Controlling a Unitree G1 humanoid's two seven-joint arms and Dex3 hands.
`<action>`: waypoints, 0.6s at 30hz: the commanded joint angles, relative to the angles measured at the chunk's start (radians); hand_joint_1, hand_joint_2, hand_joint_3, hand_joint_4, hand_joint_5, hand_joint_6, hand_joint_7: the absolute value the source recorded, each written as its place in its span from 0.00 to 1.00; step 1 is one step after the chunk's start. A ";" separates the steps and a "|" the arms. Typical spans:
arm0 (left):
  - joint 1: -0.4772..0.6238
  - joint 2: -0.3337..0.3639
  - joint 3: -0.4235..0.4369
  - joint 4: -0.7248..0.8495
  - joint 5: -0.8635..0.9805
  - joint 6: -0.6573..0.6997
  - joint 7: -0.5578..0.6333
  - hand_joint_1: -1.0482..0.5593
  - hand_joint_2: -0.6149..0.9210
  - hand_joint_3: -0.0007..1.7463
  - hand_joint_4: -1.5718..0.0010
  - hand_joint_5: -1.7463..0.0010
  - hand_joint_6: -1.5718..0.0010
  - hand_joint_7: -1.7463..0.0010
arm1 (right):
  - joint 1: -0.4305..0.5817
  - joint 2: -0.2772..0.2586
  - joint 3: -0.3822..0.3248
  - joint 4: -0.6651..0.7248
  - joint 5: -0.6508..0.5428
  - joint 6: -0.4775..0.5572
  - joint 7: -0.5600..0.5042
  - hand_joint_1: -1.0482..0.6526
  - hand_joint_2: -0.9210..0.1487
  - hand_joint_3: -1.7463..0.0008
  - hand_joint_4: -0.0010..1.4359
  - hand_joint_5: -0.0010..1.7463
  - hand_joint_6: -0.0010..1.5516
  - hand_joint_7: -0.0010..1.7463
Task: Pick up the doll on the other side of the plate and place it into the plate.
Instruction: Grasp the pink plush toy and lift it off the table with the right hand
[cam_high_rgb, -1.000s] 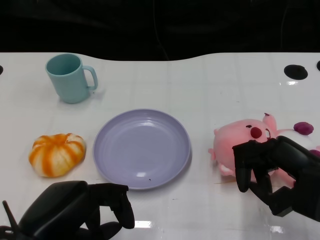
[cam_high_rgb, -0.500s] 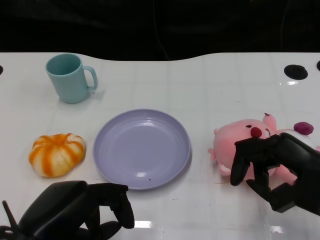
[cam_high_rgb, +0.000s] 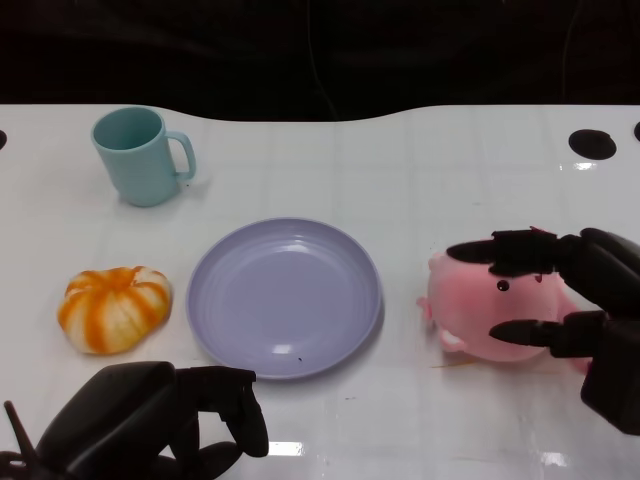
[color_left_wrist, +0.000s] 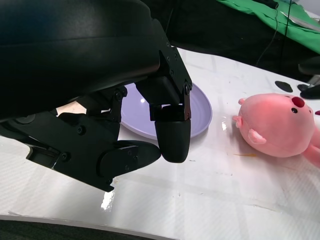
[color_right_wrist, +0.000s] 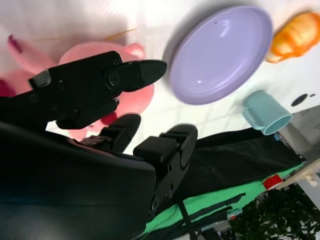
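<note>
Pink and plush, the doll (cam_high_rgb: 480, 310) lies on the white counter (cam_high_rgb: 400, 170) at the right of the head frame, just beside the lavender plate (cam_high_rgb: 284, 296) at the centre and not touching it. The right hand (cam_high_rgb: 560, 300) reaches in from the right edge with its fingers (cam_high_rgb: 495, 250) spread over the doll, one set above the doll's head and another (cam_high_rgb: 520, 331) along its near side. Whether they press on the plush cannot be told, and the doll rests on the counter, not lifted. In the right wrist view the same spread fingers (color_right_wrist: 137, 70) frame the pink doll (color_right_wrist: 142, 95). The left hand (cam_high_rgb: 160, 420) sits at the lower left of the head frame, fingers curled in with nothing in them. An orange pumpkin (cam_high_rgb: 113, 308) lies at the left of the plate, and a teal mug (cam_high_rgb: 140, 155) stands at the upper left.
</note>
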 joint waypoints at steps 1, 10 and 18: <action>-0.004 0.012 -0.001 -0.003 0.007 0.009 -0.014 0.54 0.85 0.43 0.54 0.18 0.51 0.39 | -0.018 -0.030 -0.012 0.001 -0.022 -0.022 -0.013 0.29 0.02 0.99 0.12 0.13 0.19 0.00; -0.008 0.011 -0.008 0.004 0.010 0.003 -0.008 0.54 0.85 0.43 0.54 0.18 0.51 0.39 | -0.039 -0.078 0.006 -0.058 -0.143 0.073 0.047 0.23 0.05 1.00 0.00 0.09 0.08 0.00; -0.008 0.012 -0.006 0.009 0.004 0.000 -0.006 0.53 0.85 0.43 0.54 0.18 0.51 0.39 | -0.090 -0.104 0.060 -0.068 -0.221 0.140 0.129 0.20 0.04 1.00 0.00 0.07 0.09 0.01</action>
